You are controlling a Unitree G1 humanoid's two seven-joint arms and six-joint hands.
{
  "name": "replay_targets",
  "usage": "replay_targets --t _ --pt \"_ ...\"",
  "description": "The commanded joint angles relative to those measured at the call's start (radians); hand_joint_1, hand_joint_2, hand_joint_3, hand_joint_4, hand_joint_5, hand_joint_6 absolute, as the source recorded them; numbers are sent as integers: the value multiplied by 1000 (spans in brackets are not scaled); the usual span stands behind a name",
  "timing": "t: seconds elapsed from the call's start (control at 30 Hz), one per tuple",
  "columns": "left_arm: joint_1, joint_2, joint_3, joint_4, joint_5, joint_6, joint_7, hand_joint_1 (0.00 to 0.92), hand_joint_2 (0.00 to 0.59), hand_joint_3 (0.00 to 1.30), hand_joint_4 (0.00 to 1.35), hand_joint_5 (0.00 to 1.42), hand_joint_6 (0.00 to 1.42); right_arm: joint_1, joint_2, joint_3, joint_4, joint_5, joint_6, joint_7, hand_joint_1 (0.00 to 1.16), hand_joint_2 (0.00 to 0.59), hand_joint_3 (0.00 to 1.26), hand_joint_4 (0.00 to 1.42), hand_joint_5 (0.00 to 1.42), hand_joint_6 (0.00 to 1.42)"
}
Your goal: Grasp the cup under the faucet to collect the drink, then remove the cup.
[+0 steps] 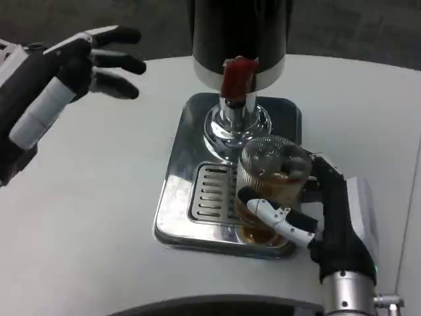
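A ribbed clear glass cup (271, 176) holding amber drink sits over the right front part of the shiny drip tray (177, 204), to the right of the faucet. My right hand (329, 217) grips it from the right, fingers wrapped round its lower half. The dispenser (238, 36) is black with a chrome column (230, 125) and a red tap lever (237, 78). My left hand (72, 66) hovers at the upper left, away from the dispenser, fingers spread and holding nothing.
The white round table (99, 217) spreads to the left and right of the tray. The slotted grate (212, 192) lies bare beside the cup. Dark floor shows beyond the table's far edge.
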Motion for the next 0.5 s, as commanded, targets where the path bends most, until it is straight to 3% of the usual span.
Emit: replay_targets --t 0.03,0.5 --pt "86 12 36 -30 7 -2 32 0 22 273 371 491 424 44 -6 -6 -91 -3 -11 27 848 238 615 718 836 537" --pt "270 21 2 -69 240 -148 113 0 49 233 275 341 307 210 -62 16 -313 -38 -19 160 849 238 639 745 874 541"
